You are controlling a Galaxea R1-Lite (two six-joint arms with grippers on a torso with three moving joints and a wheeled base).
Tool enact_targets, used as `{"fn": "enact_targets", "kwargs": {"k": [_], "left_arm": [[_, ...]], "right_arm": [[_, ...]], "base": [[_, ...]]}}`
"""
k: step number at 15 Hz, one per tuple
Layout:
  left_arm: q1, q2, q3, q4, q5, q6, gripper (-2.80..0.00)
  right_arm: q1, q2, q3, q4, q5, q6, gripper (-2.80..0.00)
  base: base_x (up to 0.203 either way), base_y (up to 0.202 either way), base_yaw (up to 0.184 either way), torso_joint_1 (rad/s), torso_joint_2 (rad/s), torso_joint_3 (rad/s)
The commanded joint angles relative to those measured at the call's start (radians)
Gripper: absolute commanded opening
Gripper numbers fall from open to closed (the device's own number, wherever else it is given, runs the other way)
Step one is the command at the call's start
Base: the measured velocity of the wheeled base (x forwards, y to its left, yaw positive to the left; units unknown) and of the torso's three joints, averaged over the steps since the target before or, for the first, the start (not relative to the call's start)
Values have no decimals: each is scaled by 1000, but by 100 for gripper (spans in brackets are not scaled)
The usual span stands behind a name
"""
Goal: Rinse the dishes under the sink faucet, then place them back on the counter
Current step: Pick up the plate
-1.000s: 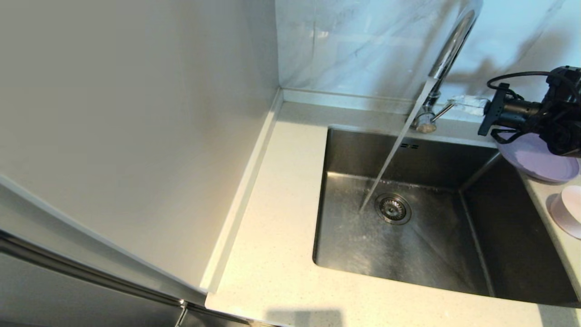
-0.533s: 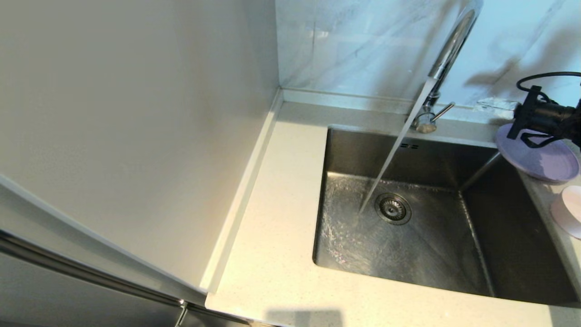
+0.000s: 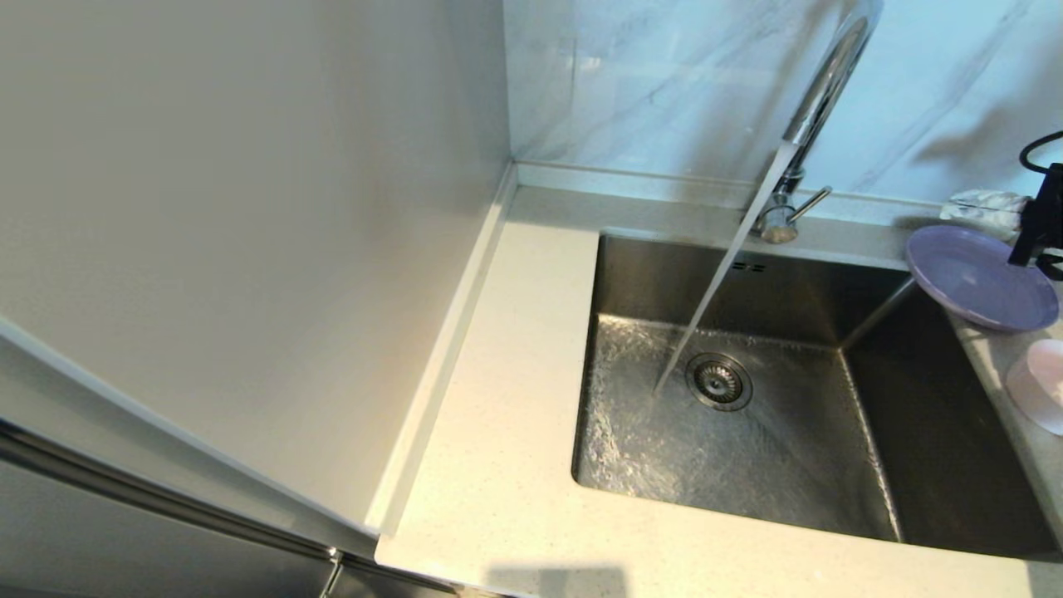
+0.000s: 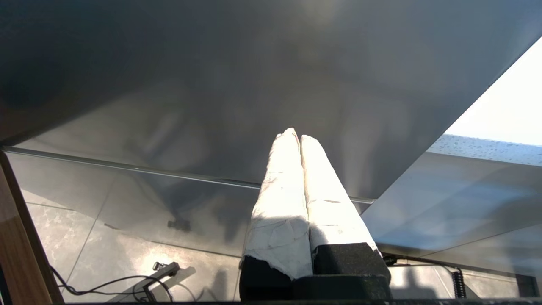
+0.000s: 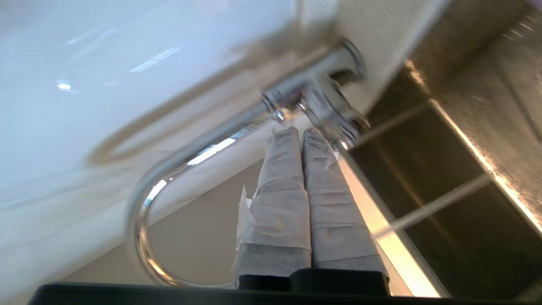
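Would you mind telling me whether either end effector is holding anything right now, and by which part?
Nothing is held. The right end effector is shut on itself, empty, near the faucet. The left end effector is shut and empty too, parked away from the sink.

Head view looks down on basin (image 3: 747, 432), right wrist view faces faucet (image 5: 313, 93) closely, both sharing it

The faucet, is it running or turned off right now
Running. In the head view a steady stream falls from the faucet into the steel basin, landing beside the drain, and the basin floor shines with rippling water.
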Motion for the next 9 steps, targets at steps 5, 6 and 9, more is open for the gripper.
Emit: {"fn": "enact_targets", "kwargs": {"k": [5, 6, 9], "left_arm": [[0, 0, 0, 0, 1, 0, -280], [0, 0, 0, 0, 1, 0, -280], [0, 0, 0, 0, 1, 0, -280]], "right_arm": [[59, -396, 276, 900, -310, -962, -280], [61, -498, 358, 934, -358, -1156, -280], [68, -721, 519, 979, -432, -1641, -280]], "base": [[0, 0, 0, 0, 0, 0], [0, 0, 0, 0, 0, 0], [0, 0, 0, 0, 0, 0]]}}
